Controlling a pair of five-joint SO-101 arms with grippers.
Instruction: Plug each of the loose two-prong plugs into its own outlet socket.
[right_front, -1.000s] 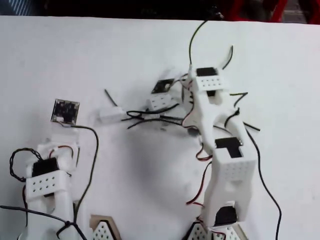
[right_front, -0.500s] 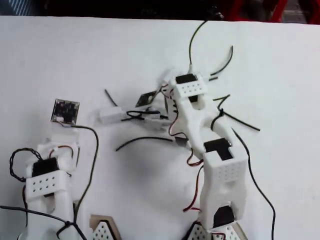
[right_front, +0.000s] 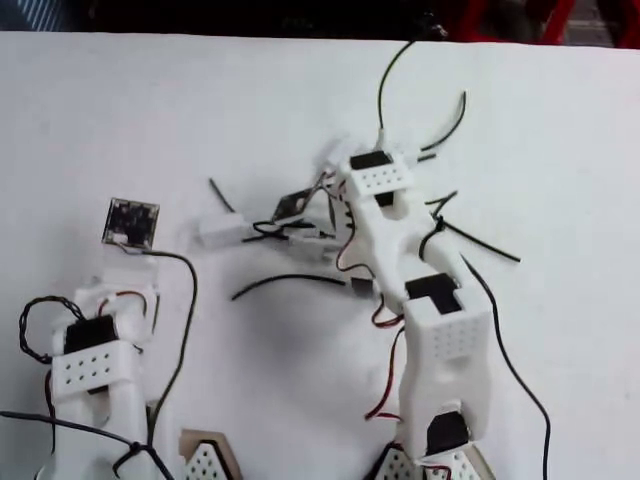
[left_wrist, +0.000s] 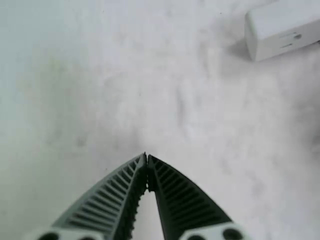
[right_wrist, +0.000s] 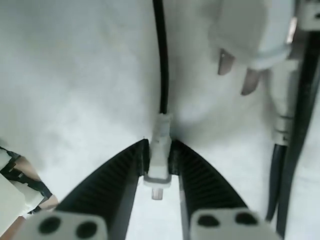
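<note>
Left arm, right arm: white printed shells, perforated plates, black servo blocks. Looped black cable on left; red wires on right. Left gripper, right gripper: dark ribbed fingers, screw holes at base.

The tabletop is plain white. The left arm and right arm are white with black motor blocks, and the right one carries red wires. The cord is black with a white end. The plug and socket block are white. The left fingers are dark grey and ribbed.
</note>
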